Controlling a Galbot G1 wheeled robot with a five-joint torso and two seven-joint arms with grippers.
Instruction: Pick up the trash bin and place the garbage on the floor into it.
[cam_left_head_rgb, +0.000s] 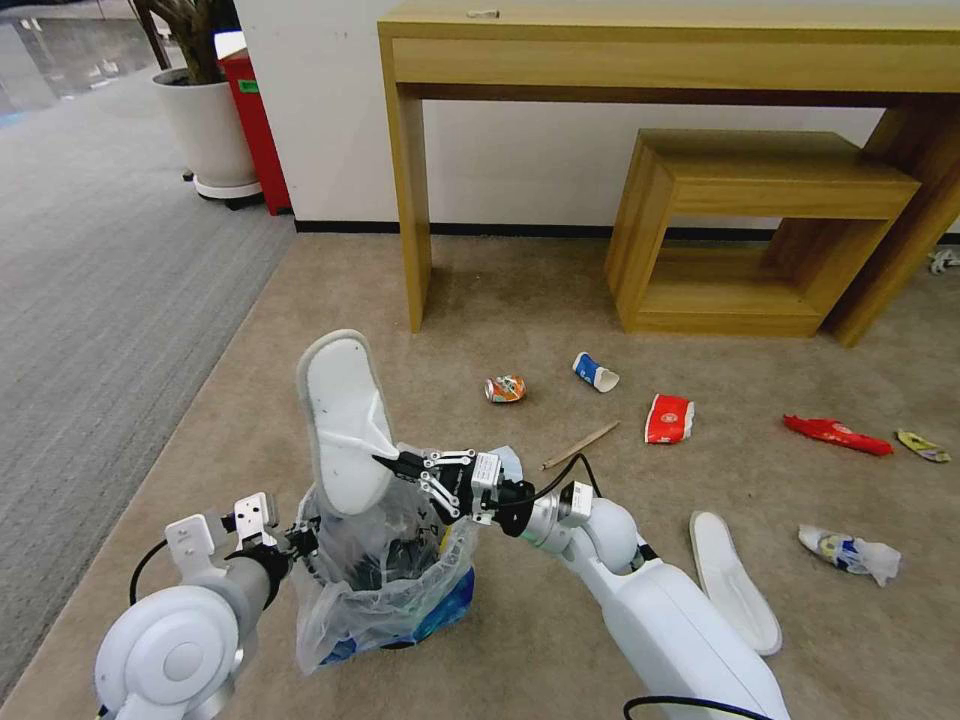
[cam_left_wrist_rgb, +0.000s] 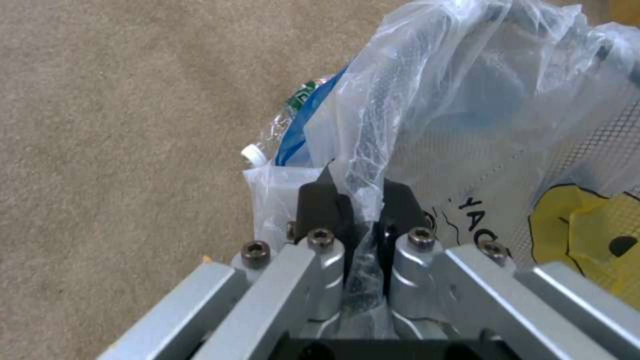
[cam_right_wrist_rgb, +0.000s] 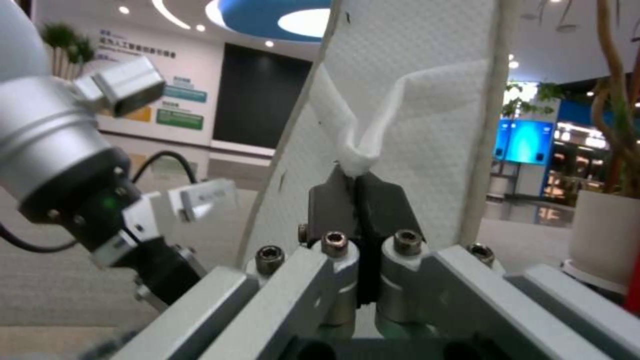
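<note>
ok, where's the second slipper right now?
In the head view the second slipper lies flat on the carpet at the right, beside the right arm, with the crumpled white wrapper further right.

White slipper (cam_left_head_rgb: 340, 420) held upright by right gripper over plastic-lined dark trash bin (cam_left_head_rgb: 385, 590); second white slipper (cam_left_head_rgb: 735, 582) on beige carpet floor (cam_left_head_rgb: 520, 300) to its right; crushed can (cam_left_head_rgb: 505, 389) behind.

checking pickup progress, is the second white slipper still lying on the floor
Yes, the second slipper lies flat on the carpet beside the right arm.
</note>
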